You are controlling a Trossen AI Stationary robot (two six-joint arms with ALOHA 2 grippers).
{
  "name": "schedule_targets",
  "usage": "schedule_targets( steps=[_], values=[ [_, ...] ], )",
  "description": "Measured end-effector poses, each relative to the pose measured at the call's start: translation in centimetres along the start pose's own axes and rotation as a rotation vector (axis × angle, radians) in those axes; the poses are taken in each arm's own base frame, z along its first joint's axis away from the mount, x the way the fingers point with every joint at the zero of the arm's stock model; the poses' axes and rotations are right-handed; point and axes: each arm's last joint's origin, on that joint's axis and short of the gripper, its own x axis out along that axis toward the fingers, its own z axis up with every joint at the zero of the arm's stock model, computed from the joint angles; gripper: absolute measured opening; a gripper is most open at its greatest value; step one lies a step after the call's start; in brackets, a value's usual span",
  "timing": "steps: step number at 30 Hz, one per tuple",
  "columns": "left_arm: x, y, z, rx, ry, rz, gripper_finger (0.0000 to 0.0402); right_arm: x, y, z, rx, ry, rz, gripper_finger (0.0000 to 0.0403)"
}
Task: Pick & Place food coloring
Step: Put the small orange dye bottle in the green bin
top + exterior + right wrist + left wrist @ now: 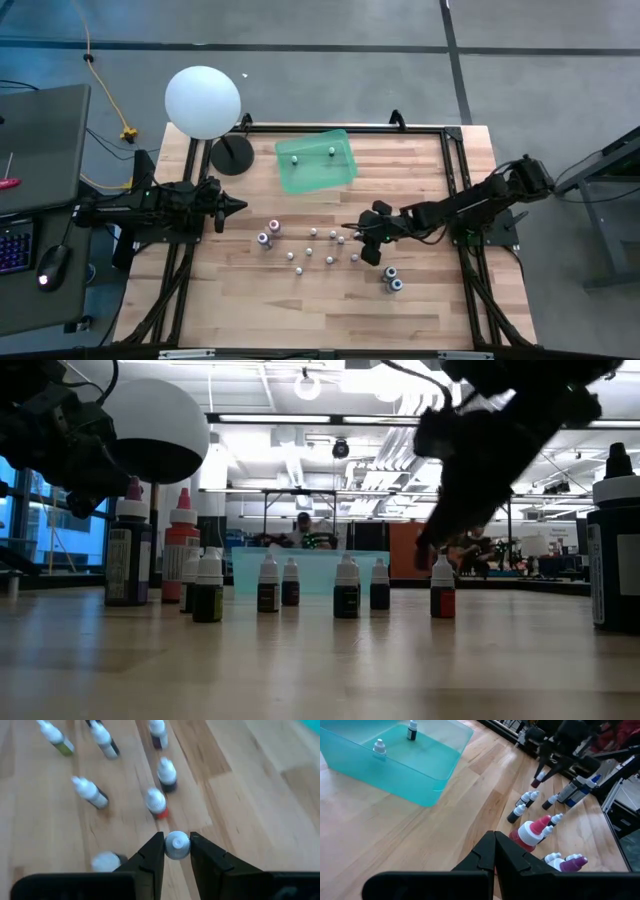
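Several small food coloring bottles (312,245) with whitish caps stand on their bases at the middle of the wooden table. Two more stand in the green tray (345,172) at the far side. My right gripper (352,232) reaches in from the right over the group and is shut on one small bottle (177,845). A red-bodied bottle (157,805) stands just beyond it. My left gripper (238,207) waits shut at the table's left, holding nothing. My right gripper pinches the white cap (177,845) of a small bottle between its two fingertips. The fingers slant down from the table's right side. In the left wrist view the dark body (535,783) hangs tilted below the fingers, apparently clear of the table.
A big white globe (203,100) on a black base (232,155) stands at the far left corner. Larger bottles stand at the left (265,238) and near right (392,277) of the group. Black frame rails (455,170) border the table.
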Motion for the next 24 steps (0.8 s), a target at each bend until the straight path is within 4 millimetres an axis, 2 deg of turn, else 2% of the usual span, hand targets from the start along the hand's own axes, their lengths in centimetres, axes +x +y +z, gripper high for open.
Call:
schedule_targets(
  steps=[6, 11, 16, 21, 24],
  values=[
    [0.0, 0.0, 0.0, 0.0, 0.0, 0.0, 0.0, -1.9, 0.6, 3.7, -0.051, -0.014, -0.003, 0.0076],
    [0.0, 0.0, 0.0, 0.0, -0.001, 0.0, 0.0, -5.6, 0.8, 7.6, -0.06, -0.114, 0.018, 0.0076],
    [0.0, 0.0, 0.0, 0.0, -0.002, 0.001, 0.0, -10.2, 0.5, 11.3, -0.076, -0.302, 0.049, 0.0076],
    [0.0, 0.0, 0.0, 0.0, -0.002, 0.001, 0.0, -13.8, -0.3, 13.4, -0.129, -0.468, -0.014, 0.0075],
    [0.0, 0.0, 0.0, 0.0, -0.003, 0.002, 0.0, -14.7, -1.1, 14.3, -0.145, -0.563, -0.073, 0.0075]
  ],
)
